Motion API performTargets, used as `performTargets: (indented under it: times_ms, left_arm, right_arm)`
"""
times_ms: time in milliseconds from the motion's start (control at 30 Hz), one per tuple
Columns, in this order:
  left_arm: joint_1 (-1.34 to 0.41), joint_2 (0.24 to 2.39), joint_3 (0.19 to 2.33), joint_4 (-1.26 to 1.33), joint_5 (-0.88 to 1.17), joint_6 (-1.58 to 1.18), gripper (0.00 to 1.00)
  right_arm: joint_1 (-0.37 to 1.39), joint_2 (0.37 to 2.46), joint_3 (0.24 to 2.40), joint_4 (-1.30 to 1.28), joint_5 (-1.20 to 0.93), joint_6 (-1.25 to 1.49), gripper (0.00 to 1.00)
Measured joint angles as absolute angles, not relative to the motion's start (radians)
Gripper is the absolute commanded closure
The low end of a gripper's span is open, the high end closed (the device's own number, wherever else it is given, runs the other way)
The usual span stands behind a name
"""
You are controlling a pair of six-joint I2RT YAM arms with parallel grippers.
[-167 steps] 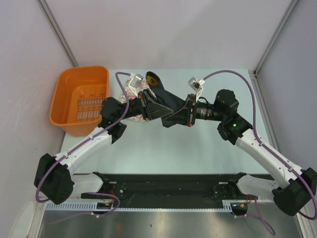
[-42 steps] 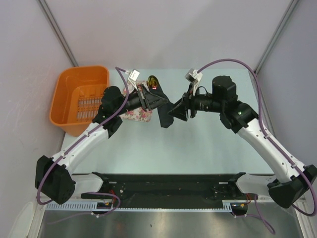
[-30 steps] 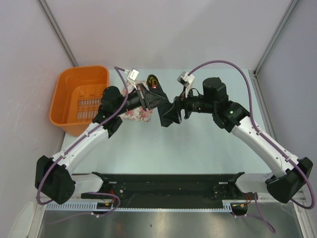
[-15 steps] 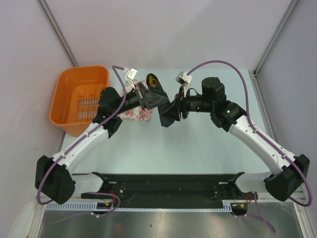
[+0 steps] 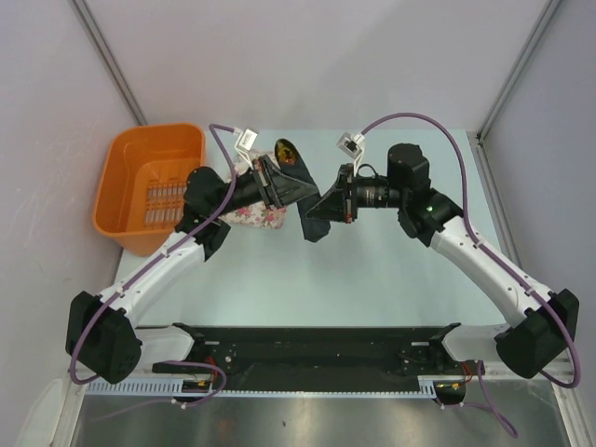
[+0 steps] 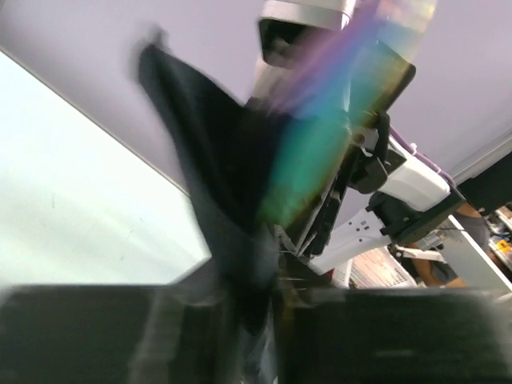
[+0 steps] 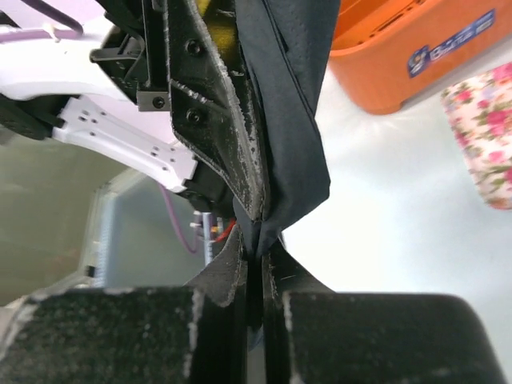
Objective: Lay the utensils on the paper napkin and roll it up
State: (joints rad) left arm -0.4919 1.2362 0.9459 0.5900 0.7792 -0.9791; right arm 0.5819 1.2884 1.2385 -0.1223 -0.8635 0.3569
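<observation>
The black paper napkin (image 5: 312, 225) hangs crumpled above the table, held between both grippers. My left gripper (image 5: 296, 193) is shut on its upper part; in the blurred left wrist view the napkin (image 6: 210, 156) runs down into the gripper (image 6: 268, 320). My right gripper (image 5: 319, 207) is shut on the napkin's fold, tip to tip with the left one. The right wrist view shows this gripper (image 7: 256, 272) pinching the napkin (image 7: 288, 96) just below the left gripper's fingers (image 7: 212, 120). A gold spoon head (image 5: 287, 151) sticks out of the napkin's top end; its handle is hidden.
A pink-and-white floral cloth (image 5: 253, 216) lies under the left arm and shows in the right wrist view (image 7: 488, 132). An orange basket (image 5: 130, 177) stands at the left edge, also in the right wrist view (image 7: 416, 56). Walls close the back and sides.
The left gripper has kept hold of the napkin; the right one let go and has just gripped it again. The right gripper has moved slightly back. The left arm has shifted slightly back.
</observation>
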Motion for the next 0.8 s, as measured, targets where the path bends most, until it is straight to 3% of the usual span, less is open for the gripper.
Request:
performTargets:
  times_ms: [33,67,233,400,433,600,800]
  left_arm:
    - [-0.491,1.236,0.947,0.581,0.779,-0.970,0.63]
    - [-0.490,1.235,0.947,0.570,0.778,-0.963,0.51]
    - [-0.451,1.200,0.946,0.510,0.776,-0.937,0.25]
    - [-0.417,1.145,0.945,0.475,0.762,-0.921,0.17]
    - [-0.416,1.138,0.945,0.471,0.762,-0.921,0.05]
    - [-0.416,1.132,0.934,0.485,0.762,-0.970,0.01]
    - [-0.417,1.149,0.897,0.564,0.761,-1.067,0.07]
  right_arm:
    - [0.576,1.288,1.231,-0.112,-0.874,0.383,1.00]
    - [0.569,1.288,1.225,-0.104,-0.877,0.408,1.00]
    - [0.520,1.288,1.213,-0.028,-0.880,0.520,1.00]
    - [0.516,1.288,1.213,0.054,-0.882,0.606,1.00]
    - [0.518,1.288,1.213,0.067,-0.882,0.620,1.00]
    - [0.531,1.294,1.212,0.132,-0.882,0.683,1.00]
    - [0.560,1.317,1.212,0.167,-0.880,0.715,1.00]
